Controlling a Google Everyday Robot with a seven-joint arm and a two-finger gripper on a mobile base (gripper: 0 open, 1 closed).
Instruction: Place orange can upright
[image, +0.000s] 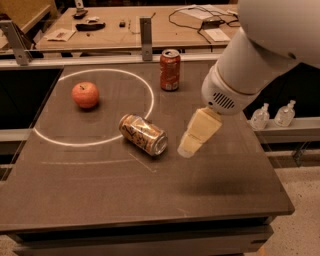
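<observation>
Warm, dim light falls from above. My gripper (188, 148), just right of the orange can (143, 134), throws a soft shadow on the near table (100, 200).

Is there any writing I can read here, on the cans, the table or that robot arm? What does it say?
No text here can be read.
Orange can, lying on its side: dark and white markings, too blurred to read.
Red can: pale marks, unreadable.
Papers on the back bench: too small to read.
Tool, hovering just right of the orange can: no writing shows.
</observation>
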